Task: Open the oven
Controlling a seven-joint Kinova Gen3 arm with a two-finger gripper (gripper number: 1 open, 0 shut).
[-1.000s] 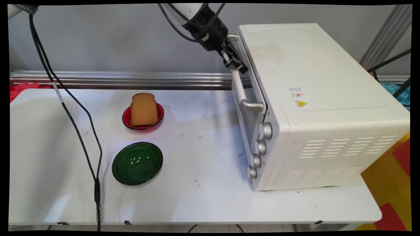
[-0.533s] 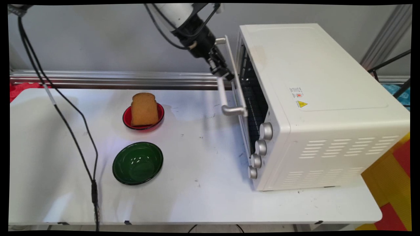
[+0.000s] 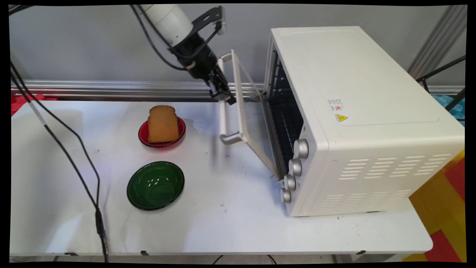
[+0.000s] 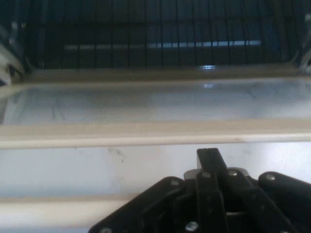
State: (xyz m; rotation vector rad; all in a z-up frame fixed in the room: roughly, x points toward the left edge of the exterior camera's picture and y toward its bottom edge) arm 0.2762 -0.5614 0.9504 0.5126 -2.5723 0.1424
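1 gripper [image 3: 223, 97] we saw hooked behind the oven's [image 3: 357, 119] door handle [image 3: 223, 111], door [image 3: 253, 123] half open; bread [image 3: 162, 124] at its 9 o'clock.

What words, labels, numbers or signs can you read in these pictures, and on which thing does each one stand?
Yellow triangular warning sign: on top of the boxy white metal toaster oven; a symbol only, no words readable.
Small white sticker with a red mark: just behind that sign on the oven's top; print too small to read.
No other text shows in either view.
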